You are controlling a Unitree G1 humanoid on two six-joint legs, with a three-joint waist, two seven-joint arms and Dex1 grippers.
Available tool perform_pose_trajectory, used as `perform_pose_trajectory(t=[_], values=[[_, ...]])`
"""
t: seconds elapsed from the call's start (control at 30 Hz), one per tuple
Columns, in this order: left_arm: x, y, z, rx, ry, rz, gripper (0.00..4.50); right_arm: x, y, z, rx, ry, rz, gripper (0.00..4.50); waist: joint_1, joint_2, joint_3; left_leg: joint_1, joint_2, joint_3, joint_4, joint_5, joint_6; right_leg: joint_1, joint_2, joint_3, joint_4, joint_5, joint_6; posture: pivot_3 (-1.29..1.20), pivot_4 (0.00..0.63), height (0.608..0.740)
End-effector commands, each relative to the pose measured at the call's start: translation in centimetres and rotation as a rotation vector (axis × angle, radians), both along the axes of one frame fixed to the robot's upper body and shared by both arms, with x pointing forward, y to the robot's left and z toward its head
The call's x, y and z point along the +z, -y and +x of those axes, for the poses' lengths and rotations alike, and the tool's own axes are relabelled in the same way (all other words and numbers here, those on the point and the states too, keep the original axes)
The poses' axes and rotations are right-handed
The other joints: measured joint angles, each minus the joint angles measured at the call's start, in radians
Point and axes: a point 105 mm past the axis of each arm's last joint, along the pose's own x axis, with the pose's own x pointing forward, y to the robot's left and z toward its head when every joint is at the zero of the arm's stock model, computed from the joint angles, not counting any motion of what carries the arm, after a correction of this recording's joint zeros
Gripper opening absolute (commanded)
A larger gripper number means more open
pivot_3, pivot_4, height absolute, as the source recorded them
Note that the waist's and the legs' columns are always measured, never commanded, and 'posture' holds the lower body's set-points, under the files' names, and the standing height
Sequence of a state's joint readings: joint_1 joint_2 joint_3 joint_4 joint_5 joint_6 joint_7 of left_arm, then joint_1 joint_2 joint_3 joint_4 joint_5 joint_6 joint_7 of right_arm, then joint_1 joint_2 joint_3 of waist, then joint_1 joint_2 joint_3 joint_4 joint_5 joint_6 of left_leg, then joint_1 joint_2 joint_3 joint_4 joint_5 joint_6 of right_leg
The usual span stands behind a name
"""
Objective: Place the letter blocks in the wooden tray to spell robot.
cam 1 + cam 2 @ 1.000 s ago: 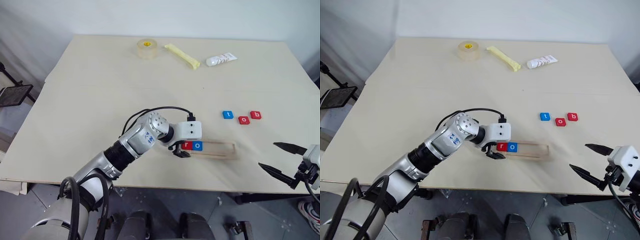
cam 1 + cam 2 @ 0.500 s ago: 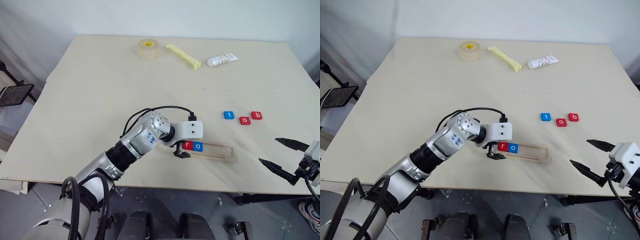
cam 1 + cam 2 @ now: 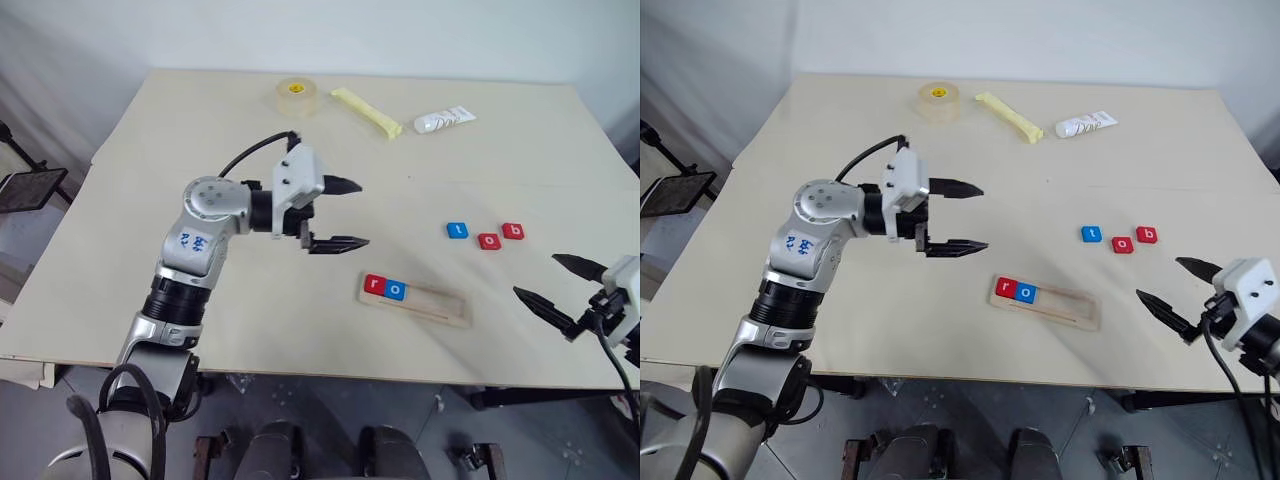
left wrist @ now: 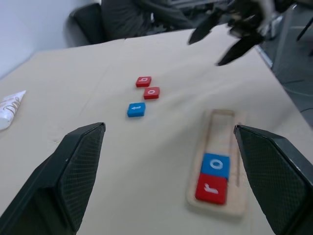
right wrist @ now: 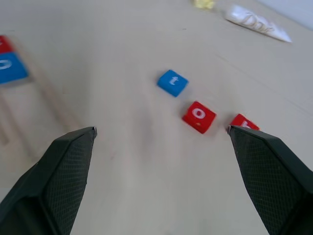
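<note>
r and o seated at left end of wooden tray near worktop's front edge; b, o, t loose toward right edge. Left gripper and right gripper wide open, empty. Risk: grabbing neighbouring red o instead of b, misspelling.

A pale beige tabletop fills the middle of the scene, its surface matte and evenly lit, with a faint seam line running across it. Behind its far edge rises a plain white wall. Off the tabletop's left side a dark flat stand sits low over the grey floor. Beneath the near edge the grey floor continues.
</note>
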State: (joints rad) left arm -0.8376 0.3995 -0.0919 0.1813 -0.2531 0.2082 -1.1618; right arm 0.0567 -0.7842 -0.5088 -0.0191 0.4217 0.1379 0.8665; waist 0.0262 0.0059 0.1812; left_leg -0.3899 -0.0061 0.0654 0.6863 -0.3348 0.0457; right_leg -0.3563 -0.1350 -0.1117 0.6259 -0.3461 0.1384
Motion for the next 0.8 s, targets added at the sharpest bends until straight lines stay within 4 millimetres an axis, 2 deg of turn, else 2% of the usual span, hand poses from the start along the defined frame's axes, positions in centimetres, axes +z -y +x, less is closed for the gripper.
perform_pose_trajectory(t=[0.03,0.1,0.2,0.4,0.63,0.8], values=[[-0.2,-2.6,-1.5,-0.081,0.051,-0.083,4.47,-0.1,0.8,0.7,-0.115,0.026,0.024,4.50,-0.002,0.000,0.000,0.000,0.000,0.000,0.000,0.000,0.000,0.000,0.000,0.000,0.000,0.000,0.000,0.00,0.150,0.740],[-1.4,-3.5,-2.6,-0.130,0.028,-0.113,4.47,-0.6,1.1,0.7,-0.135,-0.009,0.038,4.50,-0.003,0.001,-0.001,0.000,0.000,0.000,0.000,0.000,0.000,0.000,0.000,0.000,0.000,0.000,0.000,0.00,0.150,0.740],[-3.8,-4.4,-3.8,-0.174,-0.014,-0.131,4.47,-0.1,1.5,0.7,-0.146,-0.014,0.041,4.50,0.000,0.001,-0.001,0.000,0.000,0.000,0.000,0.000,0.000,0.000,0.000,0.000,0.000,0.000,0.000,0.00,0.150,0.740],[-7.3,-5.7,-4.5,-0.184,-0.056,-0.133,4.47,1.0,2.4,0.1,-0.145,-0.019,0.035,4.50,-0.001,0.001,-0.001,0.000,0.000,0.001,0.000,0.000,0.000,0.000,0.000,0.000,0.000,0.000,0.000,0.00,0.150,0.740],[-8.4,-6.4,-5.0,-0.231,-0.053,-0.124,4.47,1.7,2.7,-0.6,-0.140,-0.022,0.033,4.50,-0.002,0.001,-0.001,0.000,0.000,0.001,0.000,0.000,0.000,0.000,0.000,0.000,0.000,0.000,0.000,0.00,0.150,0.740],[-8.3,-6.3,-4.6,-0.214,-0.041,-0.136,4.47,1.8,2.8,-0.8,-0.141,-0.023,0.030,4.50,-0.002,0.001,-0.001,0.000,0.000,0.001,0.000,0.000,0.000,0.000,0.000,0.000,0.000,0.000,0.000,0.00,0.150,0.740]])
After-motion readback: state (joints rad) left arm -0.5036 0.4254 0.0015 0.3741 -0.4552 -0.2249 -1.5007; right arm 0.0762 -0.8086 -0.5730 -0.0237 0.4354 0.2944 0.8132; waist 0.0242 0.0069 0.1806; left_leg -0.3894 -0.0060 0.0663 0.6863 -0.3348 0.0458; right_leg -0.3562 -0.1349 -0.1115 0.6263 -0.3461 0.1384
